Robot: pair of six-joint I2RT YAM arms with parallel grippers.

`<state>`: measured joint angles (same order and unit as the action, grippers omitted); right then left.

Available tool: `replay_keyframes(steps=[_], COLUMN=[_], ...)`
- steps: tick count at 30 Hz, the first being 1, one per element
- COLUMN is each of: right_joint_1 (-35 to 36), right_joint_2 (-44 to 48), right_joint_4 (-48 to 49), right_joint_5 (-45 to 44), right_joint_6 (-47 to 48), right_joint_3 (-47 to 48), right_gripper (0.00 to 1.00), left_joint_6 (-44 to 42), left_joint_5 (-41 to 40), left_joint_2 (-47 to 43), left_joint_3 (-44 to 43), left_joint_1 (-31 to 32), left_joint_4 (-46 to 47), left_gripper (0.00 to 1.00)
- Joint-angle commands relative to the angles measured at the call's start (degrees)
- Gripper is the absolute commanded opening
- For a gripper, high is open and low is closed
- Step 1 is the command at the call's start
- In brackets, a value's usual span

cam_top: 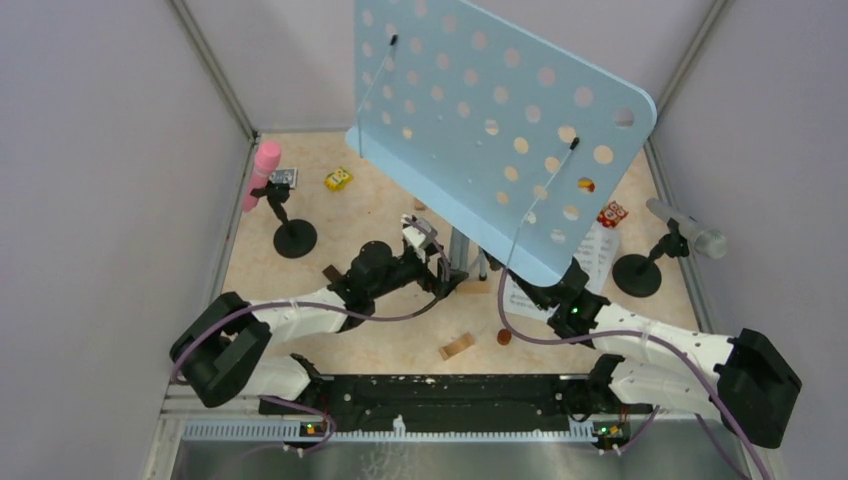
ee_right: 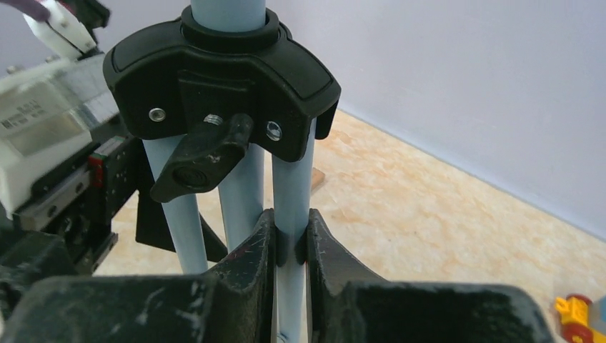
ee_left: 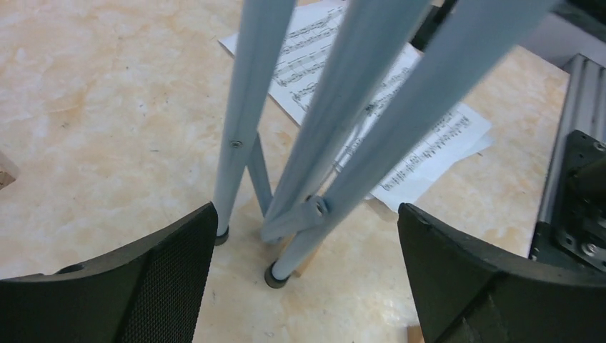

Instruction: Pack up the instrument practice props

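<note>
Pale blue perforated rack [cam_top: 500,130] tilted, right pincer [ee_right: 291,239] clamped on a grey-blue leg [ee_right: 289,186], left pincer [ee_left: 307,214] apart

Top of music rack [cam_top: 505,105] off-frame; sheet-music pages [cam_top: 600,254] partly beneath it.

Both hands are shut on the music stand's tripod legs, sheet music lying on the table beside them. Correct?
No. Only the right hand is shut on a tripod leg; the left wrist view shows the left hand open around the legs. The sheet music is as you say.
</note>
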<state>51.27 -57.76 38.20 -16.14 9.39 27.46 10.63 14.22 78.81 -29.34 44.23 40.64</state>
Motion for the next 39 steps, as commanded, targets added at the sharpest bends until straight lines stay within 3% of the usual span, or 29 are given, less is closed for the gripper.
replay_keyframes(steps=[1,8,20,27,30,32,35,37,39], right_joint_1=[-0.51,-7.24,-13.13,-16.11,-16.2,-16.2,-15.63,-13.74,-9.87], right_joint_2=[0.31,2.6,-1.52,-4.74,-6.16,-6.68,-6.51,-5.99,-5.48], right_joint_4=[0.18,0.33,-6.95,-3.64,-4.0,-4.54,-4.03,-3.32,-2.0], right_joint_5=[5.74,20.15,44.31,52.37,52.38,50.41,44.26,38.03,28.65], right_joint_6=[3.48,-3.68,-4.68,-7.43,-8.0,-8.0,-7.75,-5.56,-1.87], right_joint_3=[0.01,-0.05,9.01,10.6,11.81,11.95,10.73,9.43,8.12], right_gripper=[0.0,0.0,0.0,0.0,0.0,0.06,0.25,0.33,0.48], left_joint_6=[-2.4,-9.55,-15.08,-14.13,-12.67,-11.22,-10.81,-8.46,-7.65], left_joint_5=[3.33,3.21,2.72,-0.6,0.5,0.9,3.0,2.34,2.05], left_joint_2=[-7.19,-12.04,-3.34,-0.57,1.47,2.65,3.98,4.47,4.75], left_joint_3=[3.39,2.19,-9.02,-9.73,-10.67,-11.85,-12.93,-13.04,-12.88], left_joint_1=[-0.02,-0.02,-0.02,-0.02,-0.01,-0.02,-0.08,-0.04,-0.05], left_joint_4=[2.91,0.86,-1.63,-1.69,-2.92,-4.87,-5.92,-5.8,-5.24], left_gripper=[0.99,0.99,0.99,0.97,0.78,0.51,0.13,0.0,0.0])
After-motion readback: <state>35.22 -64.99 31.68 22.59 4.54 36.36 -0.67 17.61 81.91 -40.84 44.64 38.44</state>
